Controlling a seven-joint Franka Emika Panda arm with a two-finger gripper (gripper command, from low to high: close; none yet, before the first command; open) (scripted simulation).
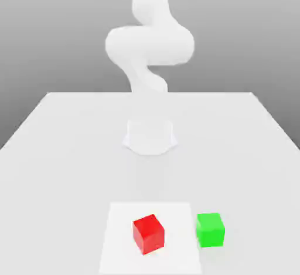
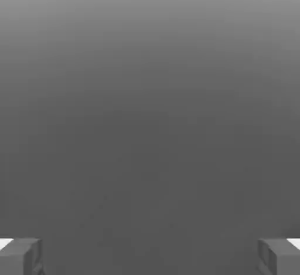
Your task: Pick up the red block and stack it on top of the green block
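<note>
The red block (image 1: 148, 233) rests on a white square patch near the table's front edge, turned slightly askew. The green block (image 1: 210, 229) sits on the table just off that patch, on the exterior view's right of the red one, a small gap between them. In the hand view my gripper (image 2: 150, 256) is open: its two grey fingertips (image 2: 20, 256) stand far apart with nothing between them, against a plain grey backdrop. Neither block is touched.
The arm's white base (image 1: 150, 136) stands mid-table behind the blocks, and its links rise and curl above it. The white patch (image 1: 117, 244) lies flat under the red block. The pale table (image 1: 64, 150) stretches wide on both sides.
</note>
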